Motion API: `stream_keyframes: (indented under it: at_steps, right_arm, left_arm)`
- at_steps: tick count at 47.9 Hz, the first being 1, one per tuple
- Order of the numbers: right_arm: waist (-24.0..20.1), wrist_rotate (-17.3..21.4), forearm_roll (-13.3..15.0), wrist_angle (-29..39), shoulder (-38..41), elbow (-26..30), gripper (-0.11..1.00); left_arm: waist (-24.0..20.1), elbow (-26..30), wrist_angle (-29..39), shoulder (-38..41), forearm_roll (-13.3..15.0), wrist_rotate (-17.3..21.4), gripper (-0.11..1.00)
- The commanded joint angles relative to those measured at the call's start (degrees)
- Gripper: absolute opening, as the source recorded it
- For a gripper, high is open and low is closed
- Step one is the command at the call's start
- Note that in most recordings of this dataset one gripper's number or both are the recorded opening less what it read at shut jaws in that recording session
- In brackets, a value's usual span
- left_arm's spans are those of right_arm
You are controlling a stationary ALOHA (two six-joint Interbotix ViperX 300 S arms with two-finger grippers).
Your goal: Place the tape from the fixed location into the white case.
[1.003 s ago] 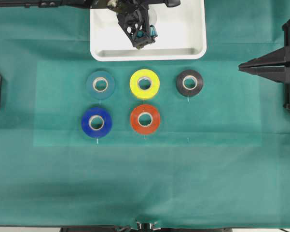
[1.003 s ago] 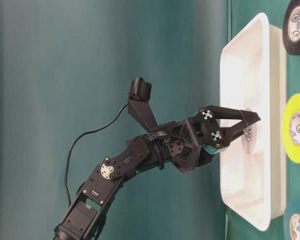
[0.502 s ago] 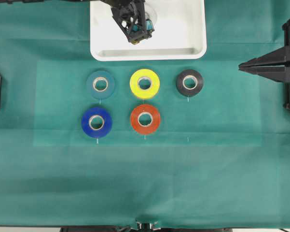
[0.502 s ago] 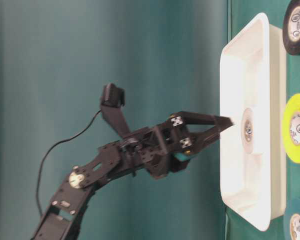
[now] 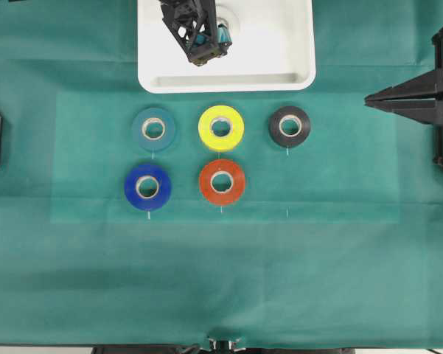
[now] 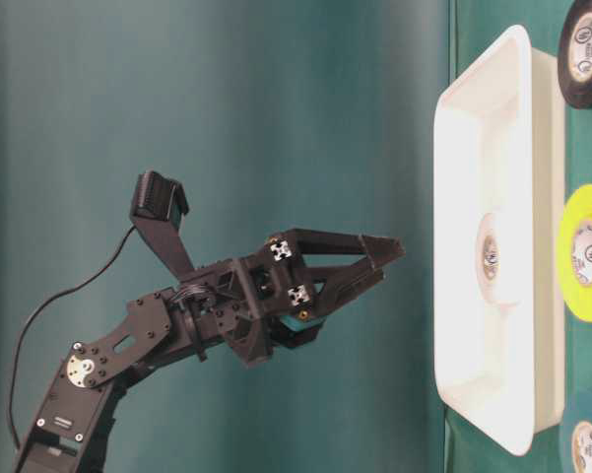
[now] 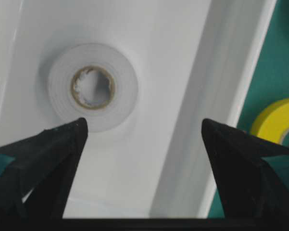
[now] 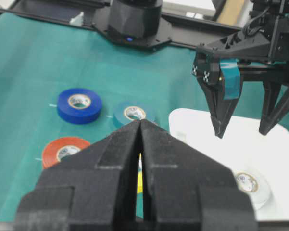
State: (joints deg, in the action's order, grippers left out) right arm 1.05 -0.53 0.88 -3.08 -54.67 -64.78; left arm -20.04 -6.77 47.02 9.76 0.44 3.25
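The white tape (image 7: pixel 92 86) with a pale cardboard core lies flat on the floor of the white case (image 5: pixel 228 82). It also shows in the table-level view (image 6: pixel 493 258) and in the right wrist view (image 8: pixel 252 185). In the overhead view the left gripper hides most of it. My left gripper (image 6: pixel 389 263) is open and empty. It hangs well above the case, clear of the tape; it also shows in the left wrist view (image 7: pixel 143 124) and from overhead (image 5: pixel 203 44). My right gripper (image 5: pixel 368 101) is shut and empty at the right edge, far from the case.
Five other rolls lie on the green cloth in front of the case: teal (image 5: pixel 153 129), yellow (image 5: pixel 221 127), black (image 5: pixel 290 126), blue (image 5: pixel 148 186) and orange-red (image 5: pixel 222 181). The spot below the black roll holds no roll.
My left gripper has lifted up and back from the tape with its jaws open. The tape stays lying in the case. The right arm has not moved.
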Motion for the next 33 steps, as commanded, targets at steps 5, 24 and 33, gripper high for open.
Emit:
stream_keyframes:
  at_steps: [5,24,33]
  right_arm:
    - [0.09,-0.09,0.09,-0.18,0.35,1.76,0.00]
    - [0.09,-0.09,0.09,0.09,0.35,1.76,0.00]
    - [0.09,-0.09,0.00,0.09,0.35,1.76,0.00]
  left_arm:
    - [0.26,2.20,1.58,-2.64,0.09,-0.18,0.93]
    - [0.44,2.46,1.76,-2.81,0.09,-0.18,0.93]
    - [0.35,2.46,1.76,-2.72,0.09,-0.18,0.93]
